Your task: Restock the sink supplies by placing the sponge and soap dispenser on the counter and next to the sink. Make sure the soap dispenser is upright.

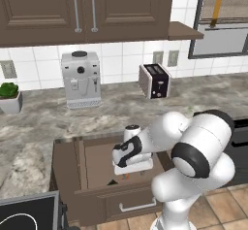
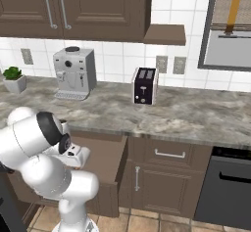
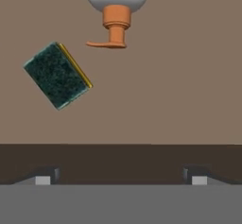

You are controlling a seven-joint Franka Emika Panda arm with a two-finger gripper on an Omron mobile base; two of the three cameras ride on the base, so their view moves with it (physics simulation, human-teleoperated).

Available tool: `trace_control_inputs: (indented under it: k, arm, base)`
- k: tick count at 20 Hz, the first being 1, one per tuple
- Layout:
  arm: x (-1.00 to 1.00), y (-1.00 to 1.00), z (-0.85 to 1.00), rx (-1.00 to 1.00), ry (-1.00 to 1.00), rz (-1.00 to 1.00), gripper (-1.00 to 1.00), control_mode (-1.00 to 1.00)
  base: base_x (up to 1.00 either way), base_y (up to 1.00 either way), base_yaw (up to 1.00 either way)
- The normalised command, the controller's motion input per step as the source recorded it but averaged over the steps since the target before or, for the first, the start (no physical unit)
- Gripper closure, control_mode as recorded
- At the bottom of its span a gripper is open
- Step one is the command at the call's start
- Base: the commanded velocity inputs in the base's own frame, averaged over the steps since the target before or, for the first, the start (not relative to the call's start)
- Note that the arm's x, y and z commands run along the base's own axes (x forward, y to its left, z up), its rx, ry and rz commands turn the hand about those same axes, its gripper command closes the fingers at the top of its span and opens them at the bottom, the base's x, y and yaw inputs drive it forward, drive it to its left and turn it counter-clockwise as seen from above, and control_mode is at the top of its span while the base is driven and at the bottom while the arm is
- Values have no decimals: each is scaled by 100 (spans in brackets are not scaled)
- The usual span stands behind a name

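While hanging over the open drawer [image 1: 92,175] under the counter [image 1: 121,110], gripper [image 3: 121,180] aimed straight down into it, fingers [image 3: 43,180] spread wide apart with nothing between them. Not touching anything yet.

In the hand view, soap dispenser [image 3: 116,3] lying flat on the brown drawer floor, white body toward the top edge, orange pump nozzle pointing down the frame with its spout sticking off to the left. So definitely not upright. Sponge [image 3: 57,75] just beside it, lower left of the nozzle, dark green face up, yellow layer showing along one edge, turned at an angle. Close together but not touching.

From the left base view, drawer pulled out from the dark brown cabinets, white arm bent over it and covering most of the inside. Up on the marbled counter against the tiled wall: coffee machine [image 1: 81,78], toaster [image 1: 155,81], little potted plant [image 1: 9,98] off at the left end. Wall cabinets [image 1: 82,10] above. Dark stovetop corner [image 1: 29,214] at bottom left.
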Motion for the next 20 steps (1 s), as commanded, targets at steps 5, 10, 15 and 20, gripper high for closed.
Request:
trace_control_inputs:
  k: [5,10,15,20]
  arm:
    - [24,17,-20,0,0,0,-100,-100]
    - [23,0,-6,0,0,0,-100,-100]
    - [22,0,-8,0,0,0,-100,-100]
    - [26,0,-11,0,0,0,-100,-100]
  base:
    - [0,0,0]
    - [0,0,0]
    - [0,0,0]
    - [0,0,0]
